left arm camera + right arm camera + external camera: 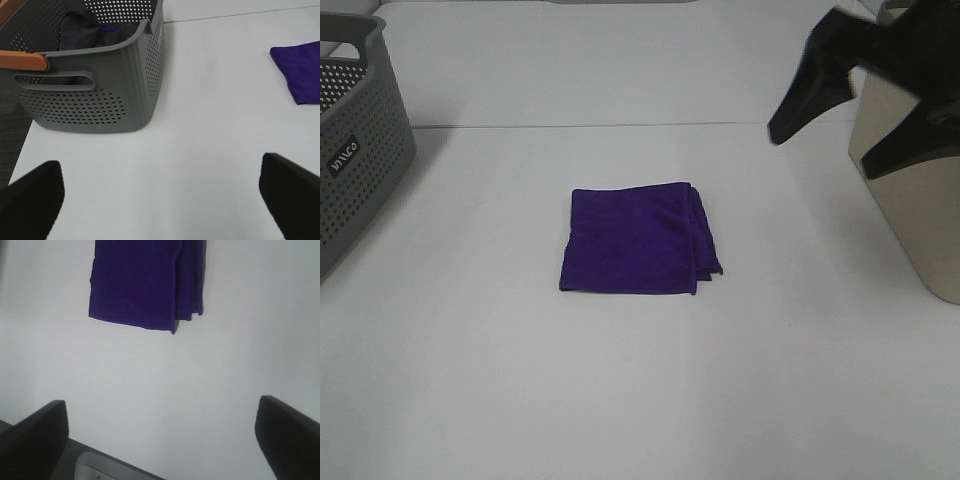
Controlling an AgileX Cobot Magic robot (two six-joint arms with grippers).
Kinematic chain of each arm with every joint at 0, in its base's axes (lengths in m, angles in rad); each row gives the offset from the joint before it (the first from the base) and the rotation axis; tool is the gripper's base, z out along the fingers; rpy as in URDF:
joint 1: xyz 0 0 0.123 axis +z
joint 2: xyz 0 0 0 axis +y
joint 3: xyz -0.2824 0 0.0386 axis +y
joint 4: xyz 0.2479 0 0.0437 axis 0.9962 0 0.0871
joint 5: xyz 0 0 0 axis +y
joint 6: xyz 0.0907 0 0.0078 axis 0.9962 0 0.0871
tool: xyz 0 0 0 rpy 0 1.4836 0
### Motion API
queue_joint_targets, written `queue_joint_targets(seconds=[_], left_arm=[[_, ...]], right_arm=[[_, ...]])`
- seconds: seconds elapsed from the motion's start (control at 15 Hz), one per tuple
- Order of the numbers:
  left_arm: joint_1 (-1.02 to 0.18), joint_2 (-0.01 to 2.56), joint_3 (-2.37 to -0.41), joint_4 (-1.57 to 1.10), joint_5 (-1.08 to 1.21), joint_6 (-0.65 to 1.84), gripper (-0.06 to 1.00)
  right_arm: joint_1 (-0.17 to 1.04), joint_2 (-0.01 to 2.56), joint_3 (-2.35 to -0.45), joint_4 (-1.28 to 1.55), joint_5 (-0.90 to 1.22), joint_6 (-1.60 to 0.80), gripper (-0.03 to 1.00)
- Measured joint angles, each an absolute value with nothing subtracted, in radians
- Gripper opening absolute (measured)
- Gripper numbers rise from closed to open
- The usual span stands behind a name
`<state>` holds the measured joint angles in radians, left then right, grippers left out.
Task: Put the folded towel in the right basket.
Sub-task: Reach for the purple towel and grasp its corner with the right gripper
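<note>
The folded purple towel point(635, 238) lies flat in the middle of the white table. It also shows in the right wrist view point(145, 280) and at the edge of the left wrist view point(300, 70). The right basket point(910, 210), with smooth beige walls, stands at the table's right edge. My right gripper point(822, 153) is open and empty, held in the air in front of that basket, right of the towel and apart from it. In its wrist view the right gripper point(162, 440) has its jaws wide apart. My left gripper point(160, 210) is open and empty, and out of the exterior view.
A grey perforated basket point(360, 150) stands at the left edge. In the left wrist view this basket point(100, 90) holds dark cloth point(82, 30) and has an orange handle piece point(22, 60). A grey rim point(115, 470) lies under the right gripper.
</note>
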<state>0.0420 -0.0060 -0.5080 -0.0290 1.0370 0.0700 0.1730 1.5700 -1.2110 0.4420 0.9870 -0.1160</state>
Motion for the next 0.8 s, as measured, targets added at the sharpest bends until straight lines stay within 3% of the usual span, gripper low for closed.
queue_joint_targets(seconds=[0.27,0.6,0.8], left_arm=[[0.042,-0.006,-0.508,-0.029,1.037,0.07,0.99],[0.042,-0.006,-0.508,-0.029,1.037,0.07,0.99],[0.042,-0.006,-0.508,-0.029,1.037,0.07,0.99]], right_arm=[[0.225,1.834,-1.211,0.536,0.839,-0.186,0.97],[0.225,2.034,-1.22,0.769,0.641,-0.454,0.97],[0.225,2.101,-1.273,0.774,0.642,-0.457,0.97]])
